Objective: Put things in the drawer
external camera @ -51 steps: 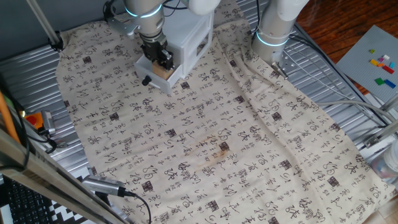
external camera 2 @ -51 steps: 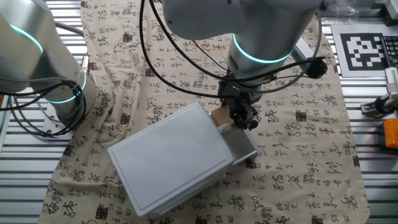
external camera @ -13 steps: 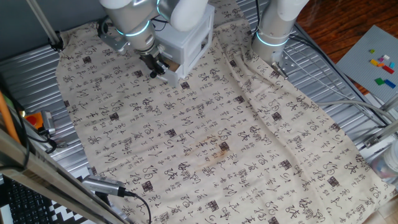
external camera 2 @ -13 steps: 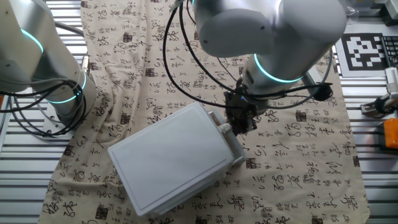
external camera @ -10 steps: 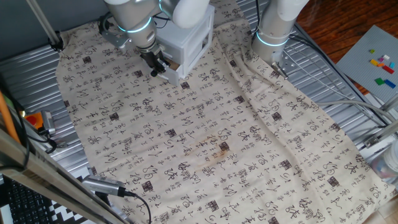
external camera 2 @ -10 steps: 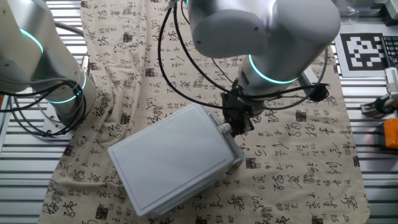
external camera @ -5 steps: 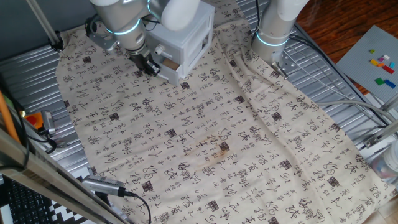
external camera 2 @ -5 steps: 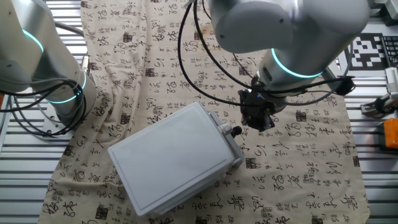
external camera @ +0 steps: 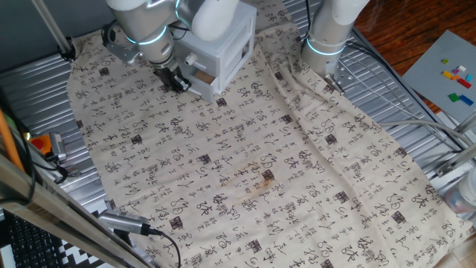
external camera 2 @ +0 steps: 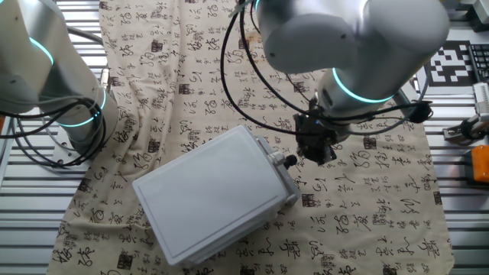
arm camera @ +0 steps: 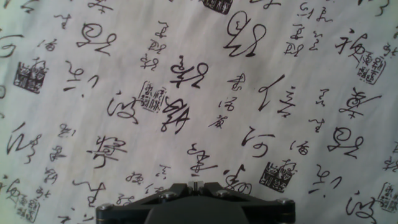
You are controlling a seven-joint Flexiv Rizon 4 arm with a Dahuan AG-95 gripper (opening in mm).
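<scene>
Calligraphy-printed cloth (external camera: 245, 156) carries the drawer (external camera 2: 210, 195) (tray partly out), claw (external camera 2: 315, 153) beside it, fingers together.

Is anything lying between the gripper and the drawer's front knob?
No. In the other fixed view only bare printed cloth shows between the gripper and the knob of the drawer.

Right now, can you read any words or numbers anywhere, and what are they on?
No words or numbers I can quote.
Cloth: black brush-style characters and square stamp marks all over; too stylised to read reliably.
Card at the table's edge: a black-and-white square code pattern, not letters.
Drawer: plain white, no label showing.
Gripper: no readable marking.
</scene>
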